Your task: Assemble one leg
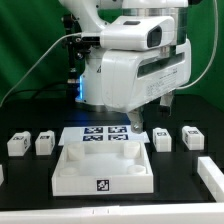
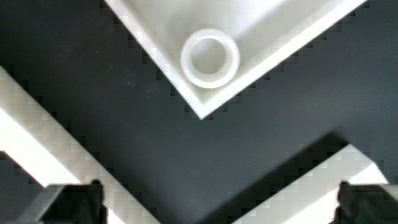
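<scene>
**Legs**, four. Small white blocks, roughly cuboid, each with a black-and-white tag on the face turned to the exterior camera. All rest on the black table [image 1: 30, 205] in one row across the view, two on either side of the tray:
- far-left leg [image 1: 17, 143]
- inner-left leg [image 1: 45, 142]
- inner-right leg [image 1: 163, 139]
- far-right leg [image 1: 192, 137]

Each is apart from its neighbour and from the tray. The long axis cannot be told at this size (the blocks look about as wide as they are tall). None is held.

**Tray** [image 1: 70, 182], one. White, square and walled, with one tag on its front wall. In the wrist view one corner shows, with one round socket [image 2: 210, 57].

**Marker board** [image 1: 72, 135], one. Flat, lying just behind the tray, with several tags.

**Gripper** [image 1: 135, 126], one. It hangs near the tray's front corner at the exterior view's right, beside two white bars. Its fingers [image 2: 71, 205] are spread wide, with dark table and parts of the white bars between them.

**White part** [image 1: 210, 172], one. Larger than a leg and cut off by the exterior view's right edge.
</scene>
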Robot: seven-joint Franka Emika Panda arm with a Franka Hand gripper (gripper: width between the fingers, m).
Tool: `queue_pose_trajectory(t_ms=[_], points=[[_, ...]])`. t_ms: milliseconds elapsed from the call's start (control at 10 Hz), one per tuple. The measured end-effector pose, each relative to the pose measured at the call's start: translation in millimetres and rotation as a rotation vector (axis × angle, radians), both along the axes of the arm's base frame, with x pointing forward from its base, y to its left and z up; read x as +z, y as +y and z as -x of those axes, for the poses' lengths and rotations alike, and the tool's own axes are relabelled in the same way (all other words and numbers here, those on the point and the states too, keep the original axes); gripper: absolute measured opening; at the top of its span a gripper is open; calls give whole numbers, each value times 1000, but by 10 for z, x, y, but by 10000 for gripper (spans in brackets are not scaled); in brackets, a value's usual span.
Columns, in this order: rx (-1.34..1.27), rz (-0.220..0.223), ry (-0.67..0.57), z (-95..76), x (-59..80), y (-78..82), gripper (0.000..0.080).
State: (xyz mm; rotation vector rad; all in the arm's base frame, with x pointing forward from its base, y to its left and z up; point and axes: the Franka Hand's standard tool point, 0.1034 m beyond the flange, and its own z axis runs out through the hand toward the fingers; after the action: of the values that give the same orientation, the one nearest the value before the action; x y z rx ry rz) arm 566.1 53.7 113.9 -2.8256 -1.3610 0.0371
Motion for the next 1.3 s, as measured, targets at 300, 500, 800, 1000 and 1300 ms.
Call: queue_pose_trajectory(t_ms=[300,500,800,1000,1300], points=[[16,0,0,0,-1,-1,650],[162,-3,-1,111,-57,7,650],[612,18,-73,334,-65,-36,650],[646,20,-70,333,-79,-49,650],[649,20,-73,354,-105,-50,650]])
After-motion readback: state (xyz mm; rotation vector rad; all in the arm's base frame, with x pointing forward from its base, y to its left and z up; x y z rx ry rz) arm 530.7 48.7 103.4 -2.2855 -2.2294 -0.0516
